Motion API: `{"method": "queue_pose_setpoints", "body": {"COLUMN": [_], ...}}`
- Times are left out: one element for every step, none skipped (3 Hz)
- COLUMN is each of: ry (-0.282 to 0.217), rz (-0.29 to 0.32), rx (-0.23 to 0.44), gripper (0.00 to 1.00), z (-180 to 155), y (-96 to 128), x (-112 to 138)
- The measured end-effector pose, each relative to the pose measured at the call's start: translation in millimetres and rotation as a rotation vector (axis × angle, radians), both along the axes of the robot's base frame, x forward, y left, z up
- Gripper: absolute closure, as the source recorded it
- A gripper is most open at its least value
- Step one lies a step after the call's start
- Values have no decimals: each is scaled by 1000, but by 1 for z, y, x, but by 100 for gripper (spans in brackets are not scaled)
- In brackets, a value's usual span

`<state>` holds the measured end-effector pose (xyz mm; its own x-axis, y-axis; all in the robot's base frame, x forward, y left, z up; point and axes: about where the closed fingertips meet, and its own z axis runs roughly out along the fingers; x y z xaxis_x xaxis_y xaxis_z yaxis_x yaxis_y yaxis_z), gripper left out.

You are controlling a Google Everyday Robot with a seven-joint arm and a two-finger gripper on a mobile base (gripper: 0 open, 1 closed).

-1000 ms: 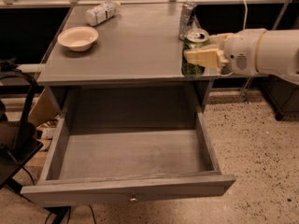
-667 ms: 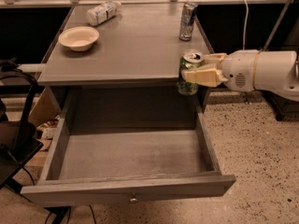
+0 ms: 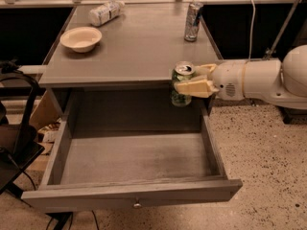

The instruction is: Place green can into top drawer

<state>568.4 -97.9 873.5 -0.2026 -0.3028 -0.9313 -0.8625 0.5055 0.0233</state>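
Note:
The green can (image 3: 181,96) is upright, with a green patterned body and a silver top with pull tab. My gripper (image 3: 188,79) comes in from the right on a white arm and is shut on it, with cream fingers (image 3: 194,87) across its side. The can hangs in front of the tabletop's front edge, above the back right part of the top drawer (image 3: 134,193). The drawer is pulled wide open, grey, with a small round knob on its front panel, and its inside is bare.
On the grey table (image 3: 139,47) stand a cream bowl (image 3: 81,38) at the left, a clear plastic bottle (image 3: 104,12) lying at the back left and a slim silver-blue can (image 3: 193,21) at the back right. A black chair (image 3: 17,133) is at the left.
My gripper has carried the green can forward off the table's right side and lowered it to the front edge, over the open drawer.

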Motion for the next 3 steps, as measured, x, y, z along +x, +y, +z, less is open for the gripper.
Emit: {"method": "queue_pose_setpoints", "body": {"ry": [39,56,60], "rz": [112,234,338], "rx": [-21,-62,-71], "gripper": [100,100,100], "z": [-52,-99,-136], "y": [40,83,115], "x": [-11,-26,-30]}}
